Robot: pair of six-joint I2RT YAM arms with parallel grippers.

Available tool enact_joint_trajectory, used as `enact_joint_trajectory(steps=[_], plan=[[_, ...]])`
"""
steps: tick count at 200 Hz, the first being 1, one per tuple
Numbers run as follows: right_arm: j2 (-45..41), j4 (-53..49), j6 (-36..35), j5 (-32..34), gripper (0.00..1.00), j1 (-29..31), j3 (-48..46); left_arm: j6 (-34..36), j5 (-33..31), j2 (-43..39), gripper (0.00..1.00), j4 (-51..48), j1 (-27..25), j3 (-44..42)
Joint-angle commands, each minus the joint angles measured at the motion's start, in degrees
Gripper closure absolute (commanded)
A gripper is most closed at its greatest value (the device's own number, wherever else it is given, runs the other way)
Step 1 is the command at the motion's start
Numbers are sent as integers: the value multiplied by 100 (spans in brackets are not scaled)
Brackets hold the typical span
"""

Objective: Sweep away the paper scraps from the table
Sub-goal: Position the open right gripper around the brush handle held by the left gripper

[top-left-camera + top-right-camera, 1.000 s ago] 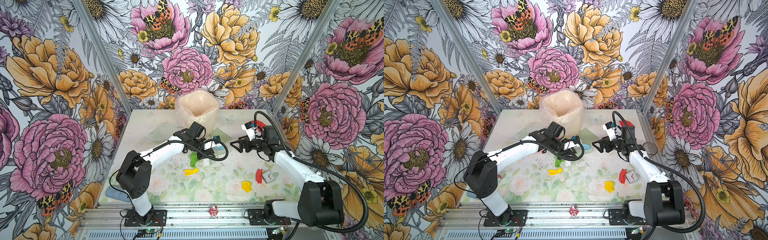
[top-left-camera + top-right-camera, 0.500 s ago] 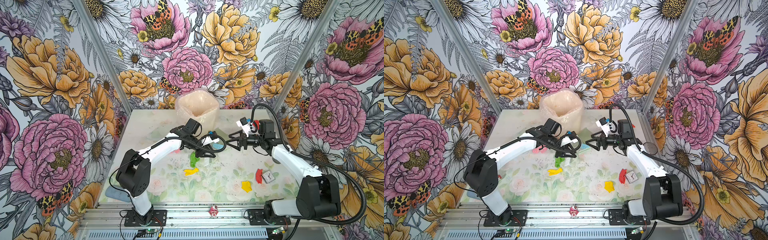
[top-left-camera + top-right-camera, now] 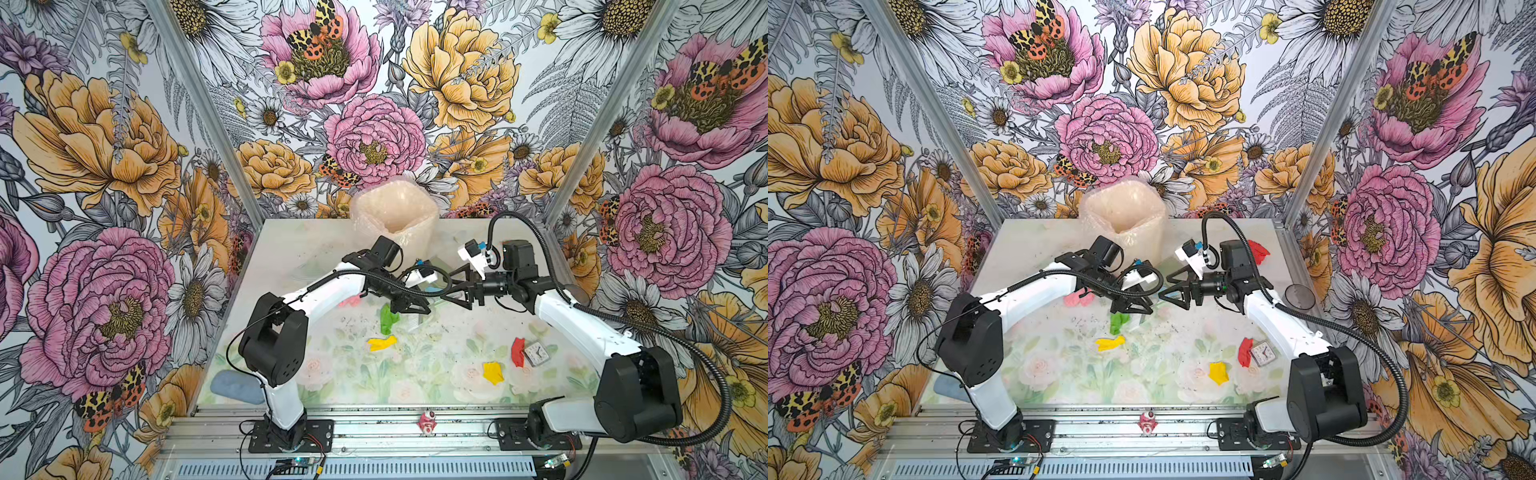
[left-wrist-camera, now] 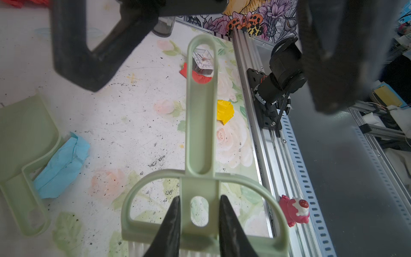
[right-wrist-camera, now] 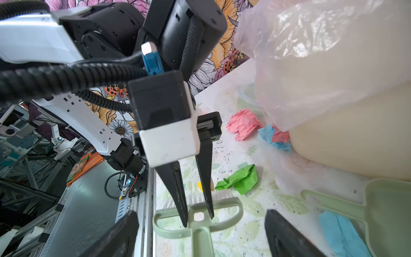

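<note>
Yellow scraps (image 3: 493,372) and a red scrap (image 3: 518,351), the latter touching a small clock (image 3: 537,354), are seen near the front of the counter (image 3: 291,249); a green scrap (image 3: 388,319) lies farther in. Just beside it, a pale green brush (image 4: 200,124) is pinched at its head by the left fingers (image 4: 171,227). The right fingers (image 5: 287,238) are spread wide, with the brush handle's end between them. A blue scrap (image 4: 62,164) is found against the dustpan (image 4: 22,138). Pink scraps (image 5: 243,124) lie by the lined bin (image 3: 395,220) at the back.

Bin (image 3: 395,237) and dustpan (image 4: 24,138) crowd the far middle; a blue rag lies near-left.
</note>
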Motion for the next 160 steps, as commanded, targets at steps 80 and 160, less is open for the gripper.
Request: enact_joint_trajectory(steps=[80, 160], plan=[[275, -36, -586, 493, 11, 286, -7, 63, 249, -175, 100, -77, 63, 40], [343, -65, -641, 545, 14, 343, -99, 142, 371, -159, 100, -175, 150, 83]])
